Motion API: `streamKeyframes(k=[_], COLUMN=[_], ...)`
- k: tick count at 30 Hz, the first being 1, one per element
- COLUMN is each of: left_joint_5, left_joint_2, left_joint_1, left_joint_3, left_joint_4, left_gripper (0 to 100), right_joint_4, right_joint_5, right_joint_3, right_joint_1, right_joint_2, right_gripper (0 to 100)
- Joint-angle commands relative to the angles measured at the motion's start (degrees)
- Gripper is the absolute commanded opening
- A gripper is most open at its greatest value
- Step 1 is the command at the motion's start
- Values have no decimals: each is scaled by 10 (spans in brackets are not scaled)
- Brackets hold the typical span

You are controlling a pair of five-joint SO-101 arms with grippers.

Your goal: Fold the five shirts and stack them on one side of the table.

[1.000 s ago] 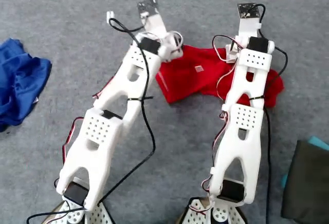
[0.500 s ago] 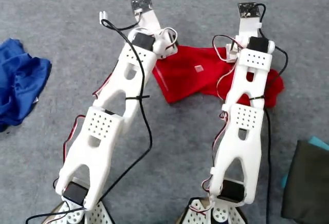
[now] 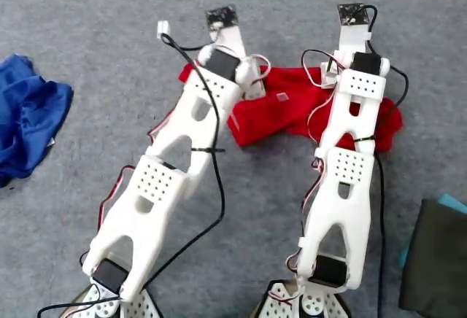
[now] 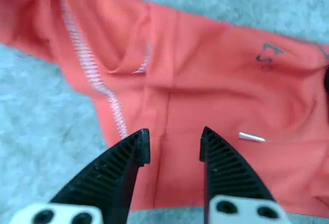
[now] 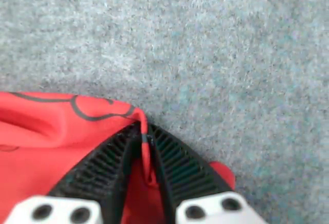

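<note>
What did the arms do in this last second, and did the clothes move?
The left gripper swung out and back over the red shirt, open; a shirt corner now shows further left. The right gripper stayed clamped on the shirt's edge; the blue shirt stayed put.

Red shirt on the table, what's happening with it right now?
Both arms are at the red shirt, which lies rumpled on the grey table. The right pincer is shut on a fold at its edge. The left pincer hangs open over the cloth. A blue shirt lies crumpled at one side, and a dark garment lies at the other.
</note>
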Motion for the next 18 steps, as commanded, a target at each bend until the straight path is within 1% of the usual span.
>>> streamKeyframes(k=[1,5,9,12,18], left_joint_5=[-7,14,50,61,73], left_joint_2=[24,63,71,73,76], left_joint_1=[11,4,-24,-37,-26], left_joint_3=[7,-11,-40,-66,-74], left_joint_4=[-37,-33,-34,-34,-33], left_gripper=[175,174,174,174,174], right_joint_4=[-12,-12,-12,-12,-12], right_joint_5=[-5,-5,-4,-4,-4], right_joint_3=[-29,-29,-29,-29,-29], right_joint_1=[15,15,15,15,15], right_joint_2=[-13,-14,-14,-14,-14], right_gripper=[5,5,5,5,5])
